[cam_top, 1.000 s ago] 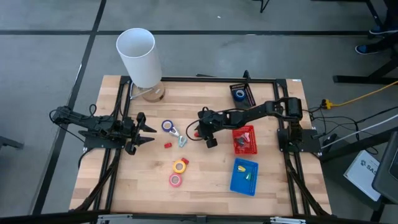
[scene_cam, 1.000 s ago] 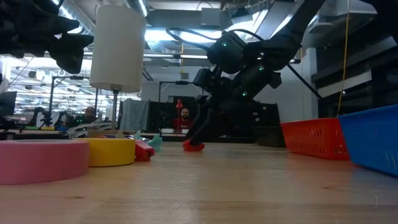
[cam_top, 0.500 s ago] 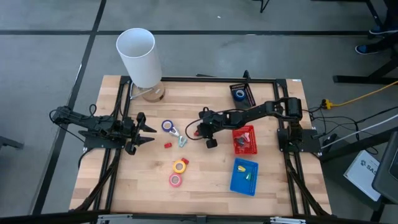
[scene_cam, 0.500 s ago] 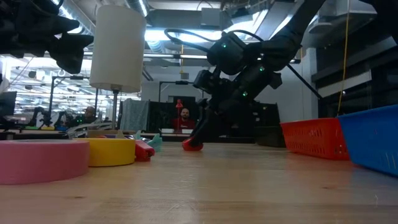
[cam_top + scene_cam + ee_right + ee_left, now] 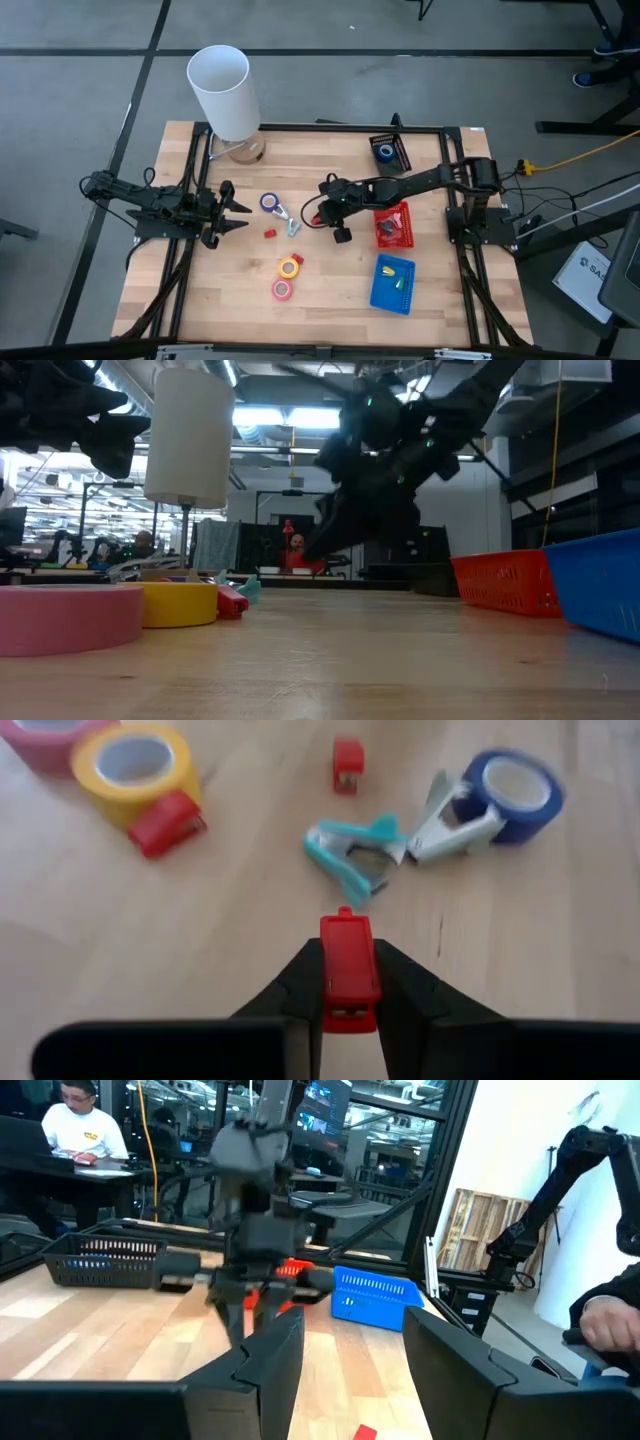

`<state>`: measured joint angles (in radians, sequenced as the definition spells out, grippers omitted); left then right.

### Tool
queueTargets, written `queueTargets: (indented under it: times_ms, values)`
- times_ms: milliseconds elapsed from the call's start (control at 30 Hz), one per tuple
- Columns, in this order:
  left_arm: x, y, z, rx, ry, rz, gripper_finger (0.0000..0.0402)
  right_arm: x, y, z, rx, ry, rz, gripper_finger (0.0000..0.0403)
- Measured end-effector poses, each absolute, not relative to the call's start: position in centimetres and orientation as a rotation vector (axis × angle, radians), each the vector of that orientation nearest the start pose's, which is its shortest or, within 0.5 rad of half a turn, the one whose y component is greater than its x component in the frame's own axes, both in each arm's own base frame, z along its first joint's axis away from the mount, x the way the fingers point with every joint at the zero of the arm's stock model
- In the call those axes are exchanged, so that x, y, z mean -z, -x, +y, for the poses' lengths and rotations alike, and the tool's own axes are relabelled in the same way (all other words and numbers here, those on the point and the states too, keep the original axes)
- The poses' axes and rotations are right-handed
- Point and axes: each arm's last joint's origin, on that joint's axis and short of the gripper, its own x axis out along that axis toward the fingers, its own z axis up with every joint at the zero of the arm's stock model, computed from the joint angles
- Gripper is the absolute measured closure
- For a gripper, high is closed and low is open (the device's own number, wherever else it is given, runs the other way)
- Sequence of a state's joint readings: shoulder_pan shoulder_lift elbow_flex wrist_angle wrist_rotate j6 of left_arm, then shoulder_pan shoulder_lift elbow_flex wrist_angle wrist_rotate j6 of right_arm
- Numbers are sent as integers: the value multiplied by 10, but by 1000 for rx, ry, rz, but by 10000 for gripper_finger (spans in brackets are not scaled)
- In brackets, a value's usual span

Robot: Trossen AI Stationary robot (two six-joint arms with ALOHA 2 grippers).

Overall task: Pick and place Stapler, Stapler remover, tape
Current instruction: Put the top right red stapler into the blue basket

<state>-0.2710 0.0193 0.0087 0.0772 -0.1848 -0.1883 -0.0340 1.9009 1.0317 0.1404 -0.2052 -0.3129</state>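
My right gripper (image 5: 316, 212) is shut on a small red stapler (image 5: 348, 965) and hangs over the middle of the table, right of the loose items. Below it lie a teal staple remover (image 5: 355, 855), a white staple remover (image 5: 450, 825) against a blue tape roll (image 5: 515, 785), a tiny red stapler (image 5: 348, 765), and a yellow tape roll (image 5: 289, 267) with a red stapler (image 5: 165, 820) beside it. A pink tape roll (image 5: 283, 290) lies nearer. Another blue tape roll sits in a black tray (image 5: 388, 152). My left gripper (image 5: 240, 213) waits open at the table's left. My right gripper pinches the red stapler by its long sides (image 5: 350, 990) between the two fingers. The stapler lies along the fingers, and its front end (image 5: 345, 925) sticks out past the fingertips. The fingers slant down toward the table's left. The stapler (image 5: 310, 565) is lifted clear of the table.
A tall white cylinder (image 5: 225, 90) stands at the far left of the table. A red basket (image 5: 393, 224) and a blue basket (image 5: 392, 283) sit on the right side. A person shows in the room in the left wrist view.
My right gripper has shut on the red stapler and risen. The stapler rested on the table a second ago and now hangs clear above it. Nothing else on the table has moved.
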Motion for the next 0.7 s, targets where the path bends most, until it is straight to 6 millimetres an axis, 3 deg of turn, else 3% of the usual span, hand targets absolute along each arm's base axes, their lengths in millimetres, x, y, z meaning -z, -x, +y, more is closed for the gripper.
queueTargets:
  times_ms: [300,700]
  values:
    - [-172,-96,-21,92,203,-56,233,-178,-366,10,-248,117,697,343]
    - [-172,-96,-21,92,203,-57,233,-213,-348,50,-329,86,654,343]
